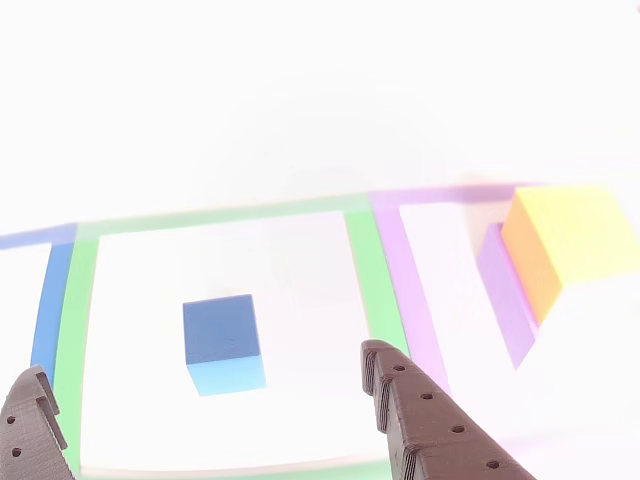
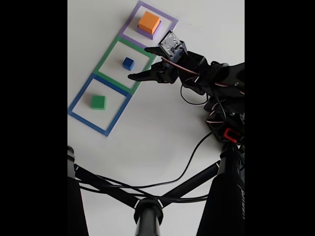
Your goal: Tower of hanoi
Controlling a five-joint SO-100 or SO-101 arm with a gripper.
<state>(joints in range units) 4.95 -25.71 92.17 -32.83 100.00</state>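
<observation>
Hovering beside the green tape square (image 2: 123, 64), my gripper (image 1: 205, 385) sits released, fingers spread wide. Inside that square I see the blue cube (image 1: 223, 342); beyond it, the yellow block (image 1: 570, 250) tops the purple block (image 1: 503, 295).

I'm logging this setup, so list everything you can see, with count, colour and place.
Small blue cube: one, blue, inside the green tape square.
Green square block: one, green, inside the blue tape square.
Orange-yellow square block: one, stacked on the purple block.
Purple square block: one, purple, inside the purple tape square.
Tape-outlined squares: three in a row on the white table; purple, green, blue.
Black tripod legs: bottom of the fixed view.
Gripper: one, dark brown, open, near the blue cube.
</observation>
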